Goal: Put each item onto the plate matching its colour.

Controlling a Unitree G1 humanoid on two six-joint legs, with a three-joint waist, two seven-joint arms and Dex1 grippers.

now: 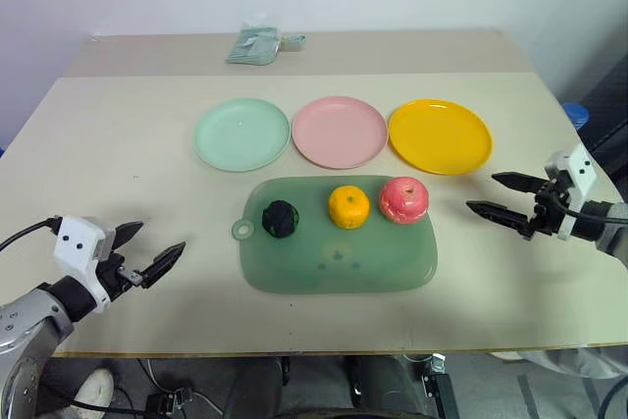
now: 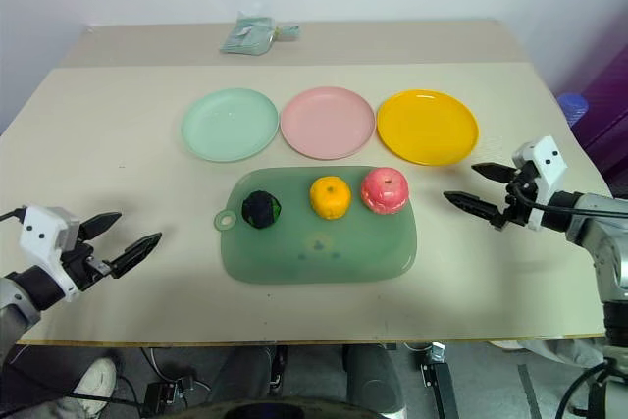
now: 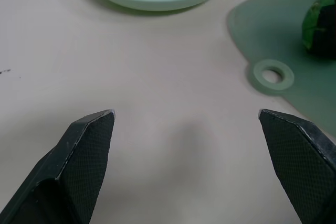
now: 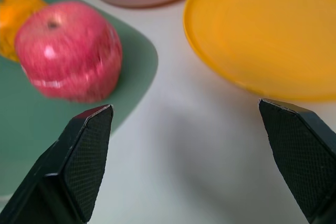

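Three items sit in a row on the big green board (image 1: 339, 262): a dark green bumpy ball (image 1: 281, 219), an orange tangerine (image 1: 348, 206) and a pink-red apple (image 1: 403, 199). Behind the board stand three round plates: mint green (image 1: 241, 133), pink (image 1: 340, 131) and yellow (image 1: 440, 135). My left gripper (image 1: 147, 252) hovers open over bare table left of the board, empty. To the right of the apple my right gripper (image 1: 498, 195) is open and empty, its fingers (image 4: 84, 156) pointing toward the apple (image 4: 68, 51).
A small grey-green packet (image 1: 257, 44) lies at the table's far edge. The board's handle ring (image 3: 272, 75) points toward my left gripper. Bare tabletop lies on both sides of the board and along the front edge.
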